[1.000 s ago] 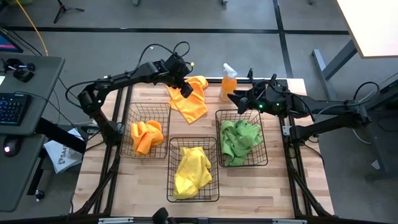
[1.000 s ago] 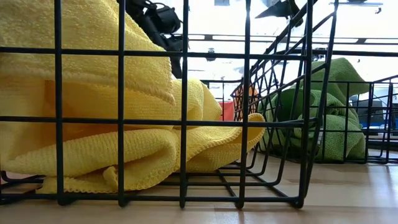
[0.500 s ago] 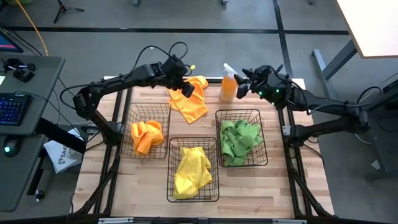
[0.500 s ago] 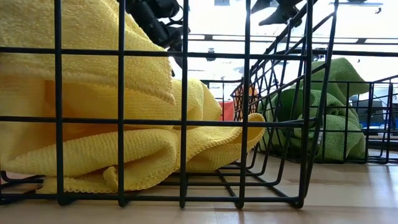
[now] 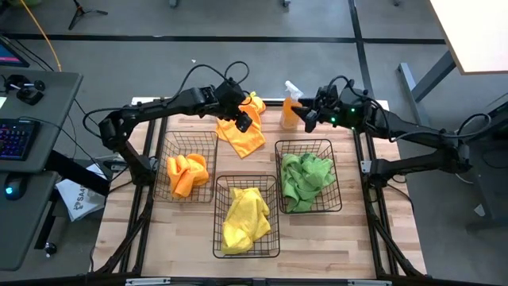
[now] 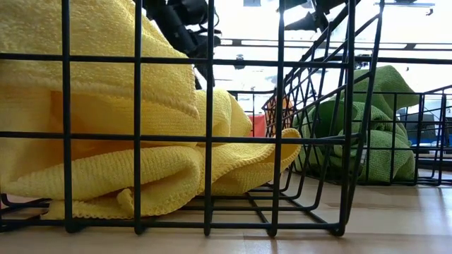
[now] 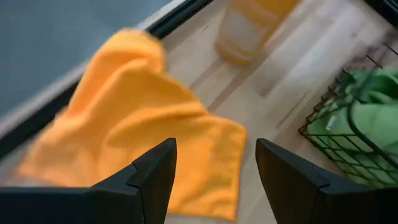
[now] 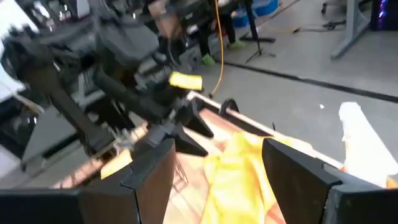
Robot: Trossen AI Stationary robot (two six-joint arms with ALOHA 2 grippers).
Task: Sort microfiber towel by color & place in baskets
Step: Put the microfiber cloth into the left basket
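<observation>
An orange towel [image 5: 248,131] lies spread on the table near the far edge; it also shows in the left wrist view [image 7: 143,118]. My left gripper [image 5: 242,121] hovers part open well above it, fingers [image 7: 155,168] apart and clear of the cloth. My right gripper [image 5: 305,119] is open and empty beside the orange spray bottle [image 5: 291,107]. Three black wire baskets hold towels. The left one [image 5: 171,143] holds an orange towel [image 5: 187,171]. The middle one [image 5: 218,238] holds a yellow towel [image 5: 244,216]. The right one [image 5: 333,151] holds green towels [image 5: 305,179].
The spray bottle stands at the far edge between the two grippers, close to the loose towel. Black frame rails [image 5: 151,183] run along the table's sides. In the low view the yellow towel [image 6: 106,141] fills the near basket, with green towels [image 6: 381,120] behind.
My left gripper has moved a little toward the table's right and near side, over the loose orange towel. My right gripper has drawn away from above the green basket toward the far edge and now stands beside the spray bottle. The towels have stayed put.
</observation>
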